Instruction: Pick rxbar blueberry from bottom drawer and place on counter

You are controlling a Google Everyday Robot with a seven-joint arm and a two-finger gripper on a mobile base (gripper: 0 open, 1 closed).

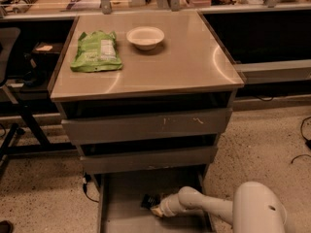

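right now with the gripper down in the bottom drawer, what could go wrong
The gripper sits low in the bottom drawer beside the rxbar blueberry; a nudge could slide the bar back under the drawer above.
Lifting out, the arm may clip that drawer's front.
On the counter, the green bag and bowl take the rear left; a drop there could knock them.

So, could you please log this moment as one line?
stage: pick | claw: inside bottom drawer, beside rxbar blueberry | counter: bar not yet placed
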